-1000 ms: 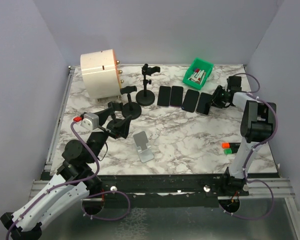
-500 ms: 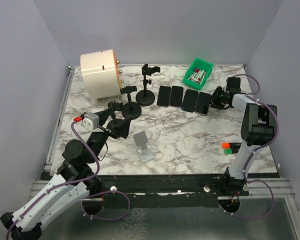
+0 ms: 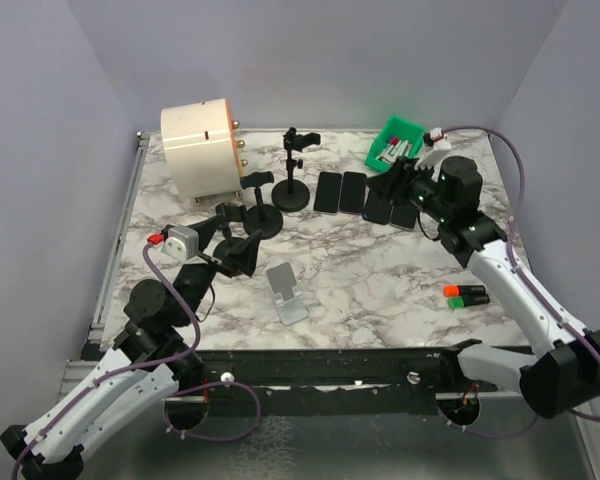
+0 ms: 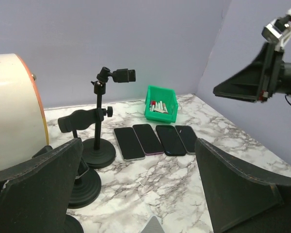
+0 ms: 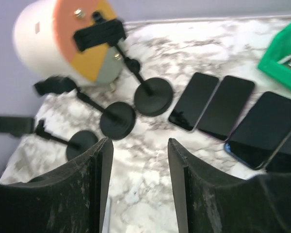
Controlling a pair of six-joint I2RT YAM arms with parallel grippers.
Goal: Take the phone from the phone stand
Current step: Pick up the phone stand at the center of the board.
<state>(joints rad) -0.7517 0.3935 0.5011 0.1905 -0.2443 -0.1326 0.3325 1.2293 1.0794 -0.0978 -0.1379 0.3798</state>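
Above the marble table [image 3: 380, 280], the right gripper [image 5: 139, 145] has lifted off the phones [image 3: 353, 192], half-open, empty.

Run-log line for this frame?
phones: four flat in row | stands: empty | left pincer: open, empty | right pincer: open, empty, raised near phones

Robot lab test cell: plain lilac walls [image 3: 310, 60] around a marble-print table [image 3: 380, 290]
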